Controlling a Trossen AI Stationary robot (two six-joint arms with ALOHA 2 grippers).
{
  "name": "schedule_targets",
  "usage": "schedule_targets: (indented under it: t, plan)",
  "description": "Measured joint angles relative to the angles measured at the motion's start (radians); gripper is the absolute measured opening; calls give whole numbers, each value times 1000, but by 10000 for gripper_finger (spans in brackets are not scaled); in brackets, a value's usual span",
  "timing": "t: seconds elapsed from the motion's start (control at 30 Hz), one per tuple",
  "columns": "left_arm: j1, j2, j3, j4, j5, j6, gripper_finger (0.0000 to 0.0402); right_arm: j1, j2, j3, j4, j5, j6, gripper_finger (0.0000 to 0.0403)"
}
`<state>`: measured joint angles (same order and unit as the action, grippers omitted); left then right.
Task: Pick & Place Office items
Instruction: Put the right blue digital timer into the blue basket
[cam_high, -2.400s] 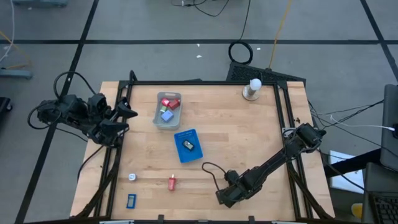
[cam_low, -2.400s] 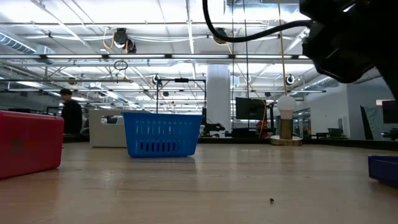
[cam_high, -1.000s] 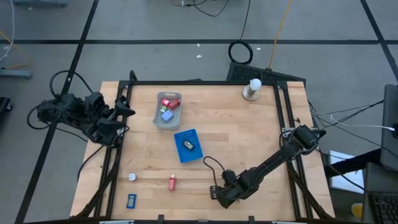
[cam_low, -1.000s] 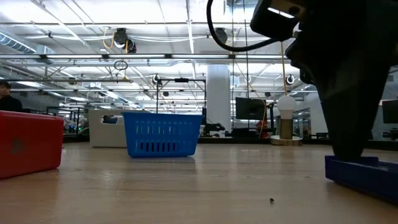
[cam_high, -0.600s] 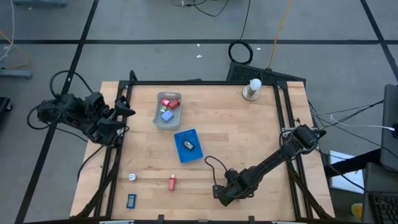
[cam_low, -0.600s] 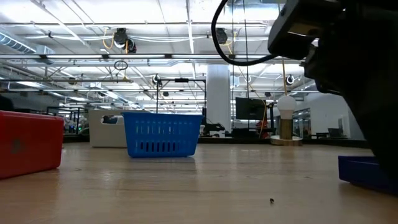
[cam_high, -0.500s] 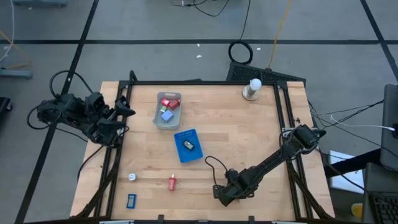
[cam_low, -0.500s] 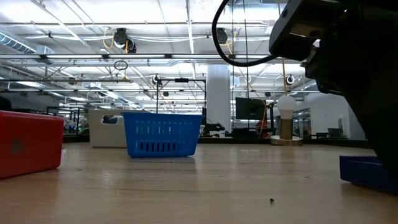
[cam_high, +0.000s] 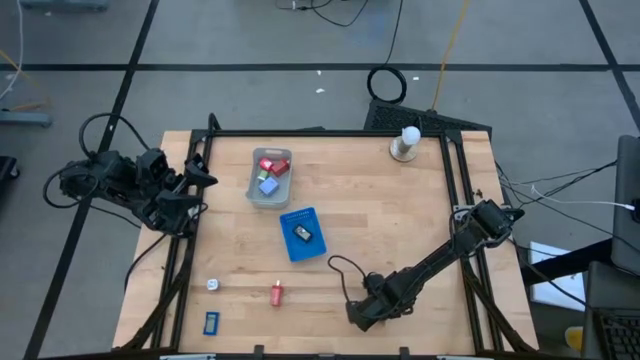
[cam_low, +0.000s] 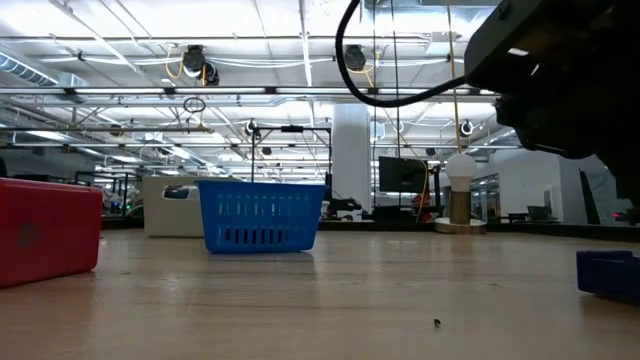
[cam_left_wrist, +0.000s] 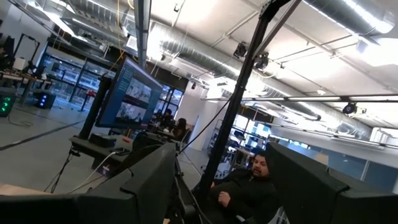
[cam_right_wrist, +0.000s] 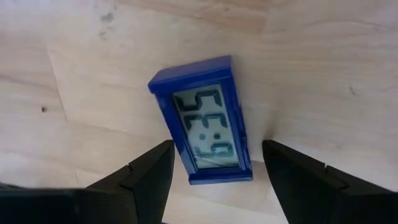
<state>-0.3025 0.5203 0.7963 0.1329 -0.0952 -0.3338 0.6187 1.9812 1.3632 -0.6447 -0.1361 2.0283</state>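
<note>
A dark blue digital clock lies flat on the wooden table, display up. My right gripper hovers over it near the table's near edge, open, one finger on either side of the clock's end without touching it. The arm hides the clock in the high view; the low view shows the clock on the table. A red piece, a white piece and a blue piece lie near the near-left corner. My left gripper waits open beyond the left edge.
A grey tray near the far side holds red and pale blue pieces. A small blue basket stands mid-table with a dark piece in it. A white knob on a round base stands at the far right corner. A person shows in the left wrist view.
My right gripper has risen off the blue clock and drifted slightly toward the table's right edge. In the low view the clock has slid some way to the right along the table and now lies clear below the gripper.
</note>
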Motion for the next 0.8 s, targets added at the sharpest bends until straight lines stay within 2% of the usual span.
schedule_targets:
  t: [0.2, 0.8]
  plan:
    - [0, 0, 0, 1, -1, 0, 255, -2, 0, 0, -4, 14, -116, 242]
    - [0, 0, 0, 45, -11, 11, 255, -7, 1, -2, 2, 41, -221, 242]
